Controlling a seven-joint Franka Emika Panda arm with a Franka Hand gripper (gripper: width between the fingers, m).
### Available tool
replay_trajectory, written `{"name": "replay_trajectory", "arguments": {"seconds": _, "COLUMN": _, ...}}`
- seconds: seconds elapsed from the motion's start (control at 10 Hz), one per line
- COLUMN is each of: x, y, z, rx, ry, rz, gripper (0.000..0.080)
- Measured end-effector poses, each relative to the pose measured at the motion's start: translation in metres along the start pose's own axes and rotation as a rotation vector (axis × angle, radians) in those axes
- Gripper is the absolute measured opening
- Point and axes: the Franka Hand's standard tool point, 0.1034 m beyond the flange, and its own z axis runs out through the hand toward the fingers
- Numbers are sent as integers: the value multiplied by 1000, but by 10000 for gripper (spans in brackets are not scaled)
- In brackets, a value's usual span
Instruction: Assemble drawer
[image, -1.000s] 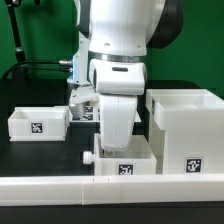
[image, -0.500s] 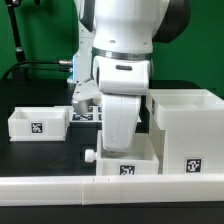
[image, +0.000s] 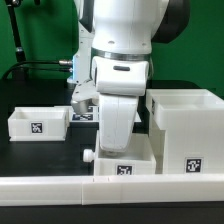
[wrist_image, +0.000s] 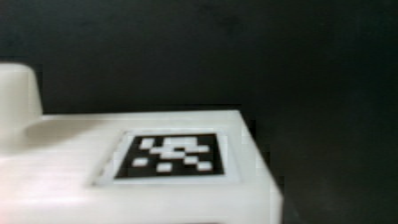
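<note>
My gripper (image: 118, 138) hangs low in the middle of the exterior view, its tips hidden behind a small white drawer (image: 125, 165) with a round knob (image: 88, 156) on its left side. I cannot tell whether the fingers are open or shut. The wrist view is filled by a white part with a black marker tag (wrist_image: 175, 157), very close to the camera; no fingers show there. A second small drawer (image: 38, 122) stands at the exterior view's left. The larger open drawer housing (image: 190, 125) stands at the right.
A long white rail (image: 60, 190) runs across the front of the exterior view. The marker board (image: 84, 116) lies on the black table behind the arm, mostly hidden. A green wall is at the back.
The arm has shifted slightly toward the exterior view's right over the last second. The left drawer and the housing have not moved.
</note>
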Motion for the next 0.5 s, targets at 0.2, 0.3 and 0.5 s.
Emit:
{"name": "replay_trajectory", "arguments": {"seconds": 0.2, "x": 2, "y": -10, "z": 4, "rx": -23, "ry": 9, "rz": 6, "gripper": 42}}
{"name": "replay_trajectory", "arguments": {"seconds": 0.3, "x": 2, "y": -10, "z": 5, "rx": -41, "ry": 13, "rz": 9, "gripper": 42}}
{"name": "replay_trajectory", "arguments": {"seconds": 0.5, "x": 1, "y": -9, "z": 5, "rx": -41, "ry": 13, "rz": 14, "gripper": 42}}
